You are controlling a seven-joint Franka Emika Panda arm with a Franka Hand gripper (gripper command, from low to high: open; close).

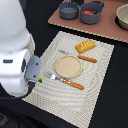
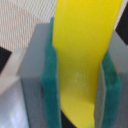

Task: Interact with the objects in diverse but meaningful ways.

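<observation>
The wrist view is filled by a yellow banana [image 2: 82, 55] standing between the two green pads [image 2: 51, 85] of my gripper [image 2: 80, 82], which is shut on it. In the exterior view the gripper [image 1: 37, 78] hangs over the left edge of the striped placemat [image 1: 100, 85], mostly hidden behind the white arm. A golden ridged bread loaf [image 1: 85, 46] lies at the mat's far side, with a brown-handled knife [image 1: 87, 59] just in front of it. A red tomato [image 1: 89, 12] sits in one grey pot [image 1: 92, 13]; another grey pot [image 1: 69, 10] stands beside it.
A round wooden plate [image 1: 68, 66] sits mid-mat with an orange-handled fork [image 1: 66, 81] in front of it. The pots stand on a brown board [image 1: 107, 28] at the back, with a pale bowl [image 1: 122, 17] at the exterior view's right.
</observation>
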